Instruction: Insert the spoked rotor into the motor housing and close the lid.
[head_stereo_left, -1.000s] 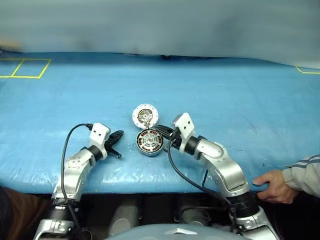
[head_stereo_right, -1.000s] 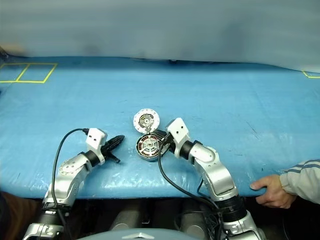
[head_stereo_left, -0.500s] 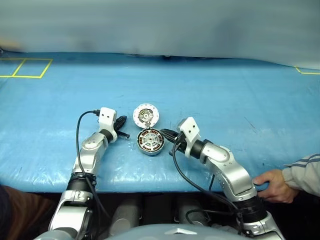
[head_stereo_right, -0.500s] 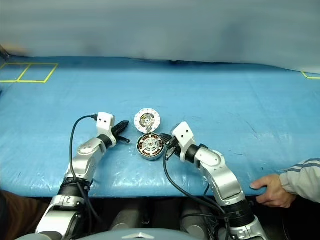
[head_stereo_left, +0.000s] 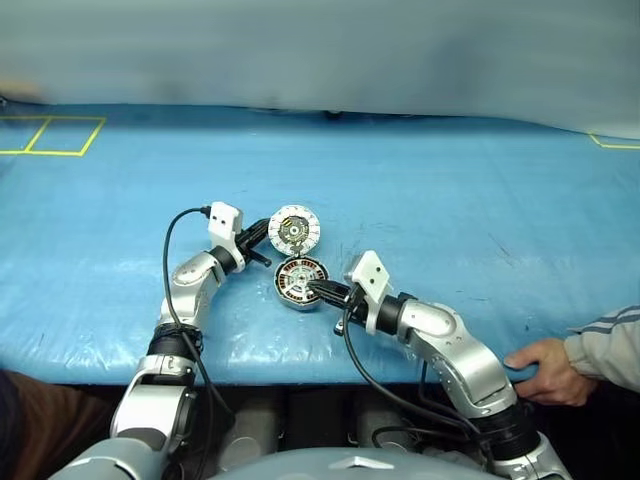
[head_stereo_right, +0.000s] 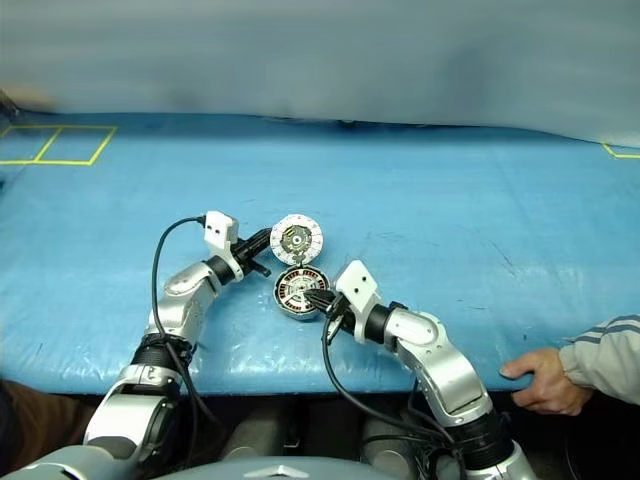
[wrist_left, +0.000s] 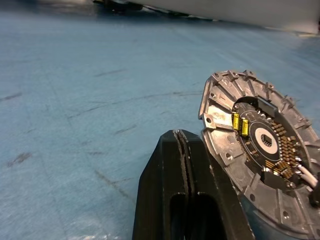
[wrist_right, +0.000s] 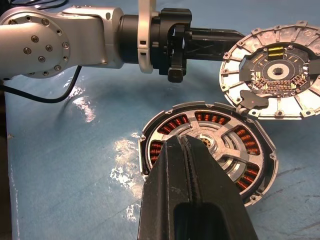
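The motor housing (wrist_right: 245, 137) lies flat on the blue table, copper windings showing between the silver spokes of the spoked rotor (wrist_right: 210, 142), which sits inside it within a black rim. Just behind it the lid (head_stereo_left: 293, 230) stands tilted on edge, its circuit face toward me. My left gripper (head_stereo_left: 264, 232) is shut and empty, its tips at the lid's left edge (wrist_left: 220, 150); I cannot tell whether they touch. Shut and empty too, my right gripper (head_stereo_left: 316, 290) points left with its tips over the housing's right side.
A person's hand (head_stereo_left: 545, 370) in a grey sleeve rests on the table's front edge at the far right. Yellow tape squares (head_stereo_left: 50, 135) mark the far left corner. Blue sheeting (head_stereo_left: 450, 200) covers the table.
My left gripper has swung forward and right, from the open table left of the housing up to the lid's left edge. The right arm has drawn back a little toward me.
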